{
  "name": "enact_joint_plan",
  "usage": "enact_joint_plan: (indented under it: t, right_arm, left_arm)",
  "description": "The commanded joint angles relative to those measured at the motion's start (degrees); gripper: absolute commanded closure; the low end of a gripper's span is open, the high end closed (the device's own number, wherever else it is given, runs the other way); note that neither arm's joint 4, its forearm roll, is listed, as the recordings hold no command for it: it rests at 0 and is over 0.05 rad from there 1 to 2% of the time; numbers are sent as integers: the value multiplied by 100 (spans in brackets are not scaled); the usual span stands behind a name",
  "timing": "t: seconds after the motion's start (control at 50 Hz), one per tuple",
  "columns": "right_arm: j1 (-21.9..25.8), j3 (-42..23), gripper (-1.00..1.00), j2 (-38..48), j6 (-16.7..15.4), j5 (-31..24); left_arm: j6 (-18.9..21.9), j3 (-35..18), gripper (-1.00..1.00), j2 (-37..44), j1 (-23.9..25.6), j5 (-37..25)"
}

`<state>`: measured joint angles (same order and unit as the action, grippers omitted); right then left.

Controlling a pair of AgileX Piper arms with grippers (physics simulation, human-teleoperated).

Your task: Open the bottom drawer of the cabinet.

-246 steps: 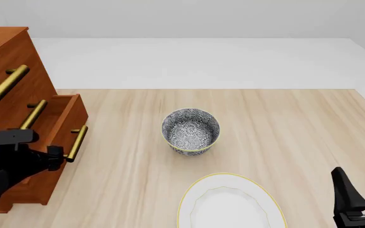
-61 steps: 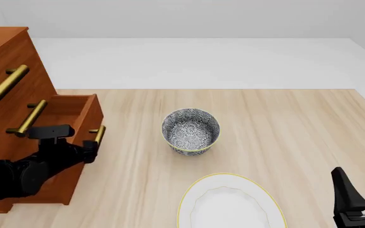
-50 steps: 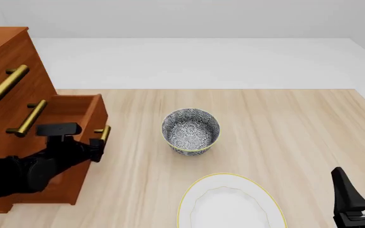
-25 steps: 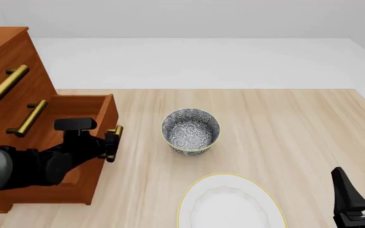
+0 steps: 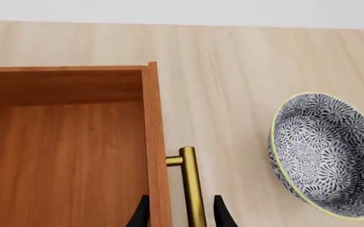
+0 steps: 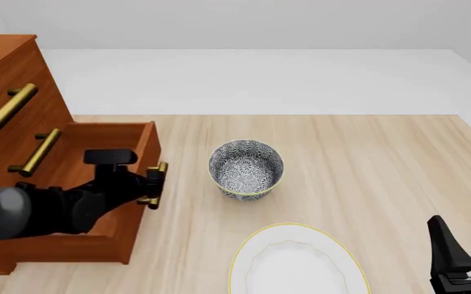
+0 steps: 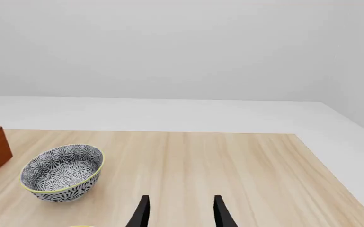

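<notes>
The reddish-brown cabinet [image 6: 7, 67] stands at the table's left. Its bottom drawer [image 6: 96, 138] is pulled far out, and its plain wooden inside [image 5: 68, 151] shows in the left wrist view. My left gripper [image 6: 154, 185] is at the drawer's brass handle [image 6: 161, 173]. In the left wrist view its fingers [image 5: 142, 213] stand wide apart, straddling the handle [image 5: 192, 184] and the drawer's front board, so the left gripper [image 5: 180, 215] is open around them. My right gripper [image 6: 465, 236] hangs open and empty at the near right, also seen as the right gripper [image 7: 180, 213].
A patterned bowl [image 6: 246, 166] sits mid-table, a short way right of the drawer's handle. A white plate [image 6: 296, 263] with a yellow rim lies at the near edge. The two upper drawers [image 6: 10, 107] are closed.
The bottom drawer has slid further out to the right, towards the bowl, and my left gripper has moved with its handle. The right arm has not moved.
</notes>
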<state>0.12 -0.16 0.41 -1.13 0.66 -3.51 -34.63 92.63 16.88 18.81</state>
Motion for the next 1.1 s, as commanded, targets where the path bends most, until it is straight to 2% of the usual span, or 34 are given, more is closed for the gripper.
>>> enact_joint_plan:
  t: [0.02, 0.44, 0.74, 1.1]
  right_arm:
    - [1, 0, -100, 1, -1, 0]
    - [0, 0, -100, 0, 1, 0]
    - [-1, 0, -100, 1, 0, 0]
    - [0, 0, -100, 1, 1, 0]
  left_arm:
    - [-376, -220, -100, 646, 88, -48]
    - [-564, -523, -100, 766, 583, -86]
    - [-559, -694, -100, 857, 693, -179]
    - [-569, -633, -100, 813, 661, -147]
